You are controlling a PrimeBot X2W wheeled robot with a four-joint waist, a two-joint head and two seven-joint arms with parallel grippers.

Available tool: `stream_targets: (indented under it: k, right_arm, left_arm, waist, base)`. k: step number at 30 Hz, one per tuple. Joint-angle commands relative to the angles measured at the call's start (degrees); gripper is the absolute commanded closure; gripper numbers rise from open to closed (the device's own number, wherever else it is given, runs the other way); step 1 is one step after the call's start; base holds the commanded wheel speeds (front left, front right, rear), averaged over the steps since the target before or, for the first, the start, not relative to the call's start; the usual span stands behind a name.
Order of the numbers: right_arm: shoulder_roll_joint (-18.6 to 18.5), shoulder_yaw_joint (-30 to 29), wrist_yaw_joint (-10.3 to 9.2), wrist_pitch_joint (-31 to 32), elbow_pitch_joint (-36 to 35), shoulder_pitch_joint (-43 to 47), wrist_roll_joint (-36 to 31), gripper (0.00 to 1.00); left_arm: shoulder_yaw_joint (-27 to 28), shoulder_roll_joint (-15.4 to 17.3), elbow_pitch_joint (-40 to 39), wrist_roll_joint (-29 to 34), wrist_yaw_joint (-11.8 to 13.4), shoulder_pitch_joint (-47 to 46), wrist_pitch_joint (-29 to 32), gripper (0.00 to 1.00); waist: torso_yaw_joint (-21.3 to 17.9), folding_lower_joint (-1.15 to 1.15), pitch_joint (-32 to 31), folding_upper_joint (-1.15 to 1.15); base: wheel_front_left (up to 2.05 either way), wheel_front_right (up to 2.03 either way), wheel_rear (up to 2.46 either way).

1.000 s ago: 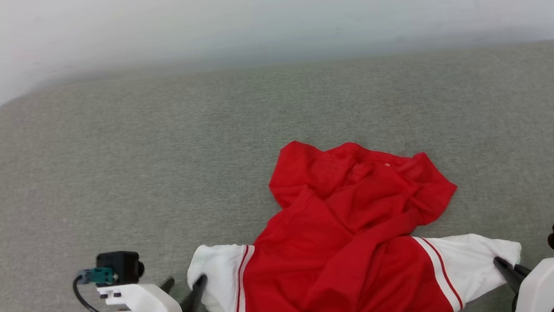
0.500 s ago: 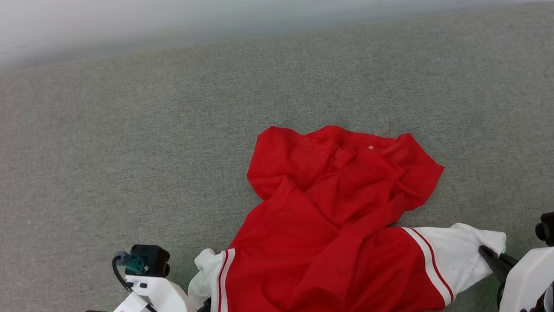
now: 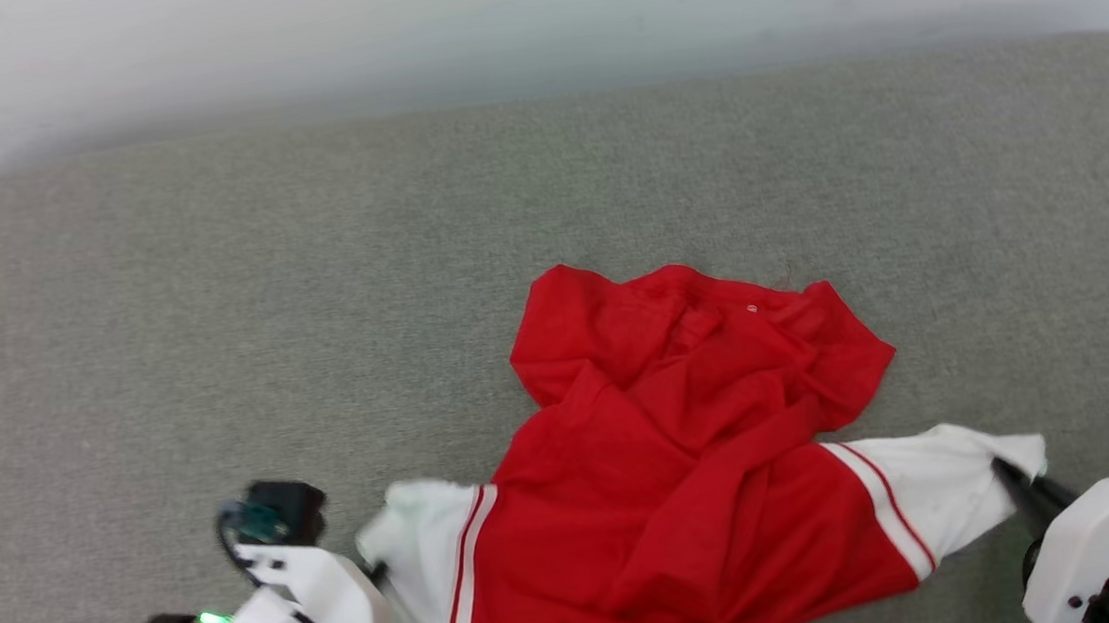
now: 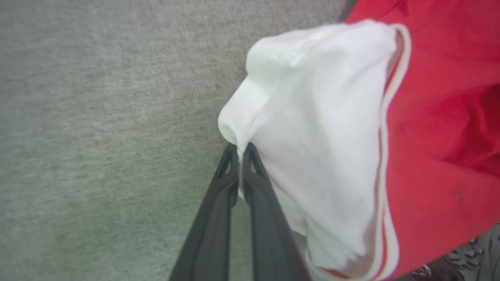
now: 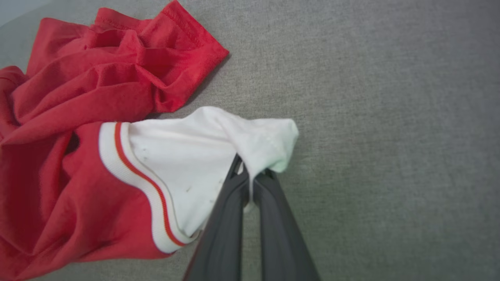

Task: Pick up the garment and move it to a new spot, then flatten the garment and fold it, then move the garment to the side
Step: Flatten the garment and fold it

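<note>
1. Shirt (image 3: 672,502): thin soft cloth, matt, creased; sleeve trim (image 5: 129,171) looks ribbed.
2. Grey surface (image 3: 212,301): coarse woven cloth, matt.
3. Left gripper (image 4: 243,150), right gripper (image 5: 250,175): dark matt plastic fingers.
4. Arm shell (image 3: 328,592): smooth white plastic.

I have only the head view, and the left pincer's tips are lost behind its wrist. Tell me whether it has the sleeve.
Observer: Yes. In the left wrist view the left pincer is shut on the hem of the shirt's white sleeve.
Operator: Check the right one.
Observer: In its wrist view the right pincer is shut on a fold of the other sleeve, and the cloth bunches over the tips.
Operator: Report any marks there.
Observer: A few small dark specks show on that white sleeve, close to the fingers.
</note>
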Motion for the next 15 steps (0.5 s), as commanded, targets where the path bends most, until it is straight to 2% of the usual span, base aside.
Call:
stream_targets:
  k: [1, 2, 5, 6, 15]
  right_arm:
    - [-0.28, -0.44, -0.04, -1.44, -0.79, -1.28, -0.8, 1.0]
    - [-0.38, -1.45, -0.05, -4.48, -1.77, -2.44, -2.02, 1.0]
    - [-0.07, -2.04, -0.04, -7.21, -2.8, -4.52, -3.68, 1.0]
    - [0.13, -2.4, -0.05, -9.45, -3.18, -8.14, -5.17, 1.0]
    - [-1.12, -1.62, -0.04, -12.21, 1.7, -23.26, -7.07, 1.0]
  left_arm:
    - [1.08, 0.67, -1.06, 0.42, 0.72, 0.39, -1.08, 1.0]
    - [3.48, 1.15, -4.38, 1.46, 2.54, -0.08, -4.51, 1.0]
    - [5.92, 1.56, -7.32, 2.22, 4.01, -1.6, -7.74, 1.0]
    - [7.97, 1.55, -8.91, 2.62, 4.56, -4.18, -10.6, 1.0]
    - [10.19, 0.62, -5.76, 3.27, 2.36, -19.9, -14.75, 1.0]
  waist:
    - [0.65, -0.01, -0.81, 0.0]
    - [1.33, -0.01, -1.95, 0.0]
    - [1.78, -0.01, -2.58, 0.0]
    - [1.97, -0.01, -2.82, 0.0]
    - [2.46, -0.01, -1.54, 0.0]
  base:
    - [0.0, 0.0, 0.0]
    - [0.0, 0.0, 0.0]
    - [0.0, 0.0, 0.0]
    - [0.0, 0.0, 0.0]
    - [0.0, 0.0, 0.0]
